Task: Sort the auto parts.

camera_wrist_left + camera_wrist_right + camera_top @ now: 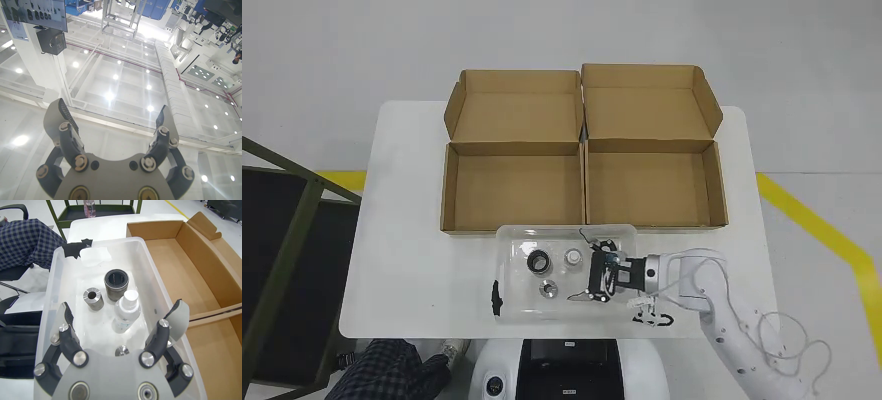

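A clear plastic bin [507, 235] stands at the table's front and holds a dark ring-shaped bearing [116, 285], a small steel bushing [93, 298], a white spray bottle [127, 311] and a small metal piece [122, 350]. My right gripper [122, 306] hangs open above the bin's right half, just above the bottle, with nothing between its fingers. From above, the right gripper [594, 277] sits right of the bearing [539, 262] and the bushing [549, 291]. My left gripper [112, 106] is open, holds nothing and points up at the ceiling.
Two open cardboard boxes, left [512, 190] and right [647, 188], stand side by side directly behind the bin, lids folded back. Black tape [75, 249] marks the bin's left end. A green metal cart [282, 250] stands left of the white table [402, 220].
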{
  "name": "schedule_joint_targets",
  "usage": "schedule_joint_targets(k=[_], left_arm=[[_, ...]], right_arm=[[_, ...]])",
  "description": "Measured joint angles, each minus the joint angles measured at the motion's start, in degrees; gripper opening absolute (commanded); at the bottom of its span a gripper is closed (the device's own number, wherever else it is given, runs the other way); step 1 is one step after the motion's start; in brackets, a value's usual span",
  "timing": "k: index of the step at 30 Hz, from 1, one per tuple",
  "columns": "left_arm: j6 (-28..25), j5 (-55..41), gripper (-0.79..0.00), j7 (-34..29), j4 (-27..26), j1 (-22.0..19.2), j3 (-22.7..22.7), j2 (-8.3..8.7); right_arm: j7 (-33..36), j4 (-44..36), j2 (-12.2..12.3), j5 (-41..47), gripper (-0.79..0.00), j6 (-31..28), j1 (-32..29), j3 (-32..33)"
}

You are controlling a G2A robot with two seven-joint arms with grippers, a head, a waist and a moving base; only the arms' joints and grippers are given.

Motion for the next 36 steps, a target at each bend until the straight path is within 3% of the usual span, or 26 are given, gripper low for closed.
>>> schedule_joint_targets(k=[6, 12, 14, 17, 19, 23, 31, 36], left_arm=[[0.0, 0.0, 0.000, 0.0, 0.0, 0.0, 0.0, 0.00], [0.0, 0.0, 0.000, 0.0, 0.0, 0.0, 0.0, 0.00], [0.0, 0.0, 0.000, 0.0, 0.0, 0.0, 0.0, 0.00], [0.0, 0.0, 0.000, 0.0, 0.0, 0.0, 0.0, 0.00], [0.0, 0.0, 0.000, 0.0, 0.0, 0.0, 0.0, 0.00], [0.0, 0.0, 0.000, 0.0, 0.0, 0.0, 0.0, 0.00], [0.0, 0.0, 0.000, 0.0, 0.0, 0.0, 0.0, 0.00], [0.0, 0.0, 0.000, 0.0, 0.0, 0.0, 0.0, 0.00]], right_arm=[[0.6, 1.8, 0.0, -0.3, 0.000, 0.7, 1.4, -1.4], [0.8, 3.2, 0.0, -0.3, -0.172, 1.5, 2.3, -2.1], [0.8, 3.7, 0.0, -0.3, -0.280, 1.6, 2.6, -2.4], [0.8, 4.3, 0.0, -0.4, -0.311, 2.0, 3.1, -2.8], [0.6, 4.6, 0.0, -0.4, -0.397, 2.4, 3.4, -3.1], [0.3, 5.4, -0.1, -0.5, -0.474, 3.0, 4.0, -3.6], [-1.0, 5.9, -0.1, -0.6, -0.763, 3.4, 4.4, -4.6], [-2.0, 4.6, 0.2, -0.3, -0.785, 2.9, 4.3, -4.2]])
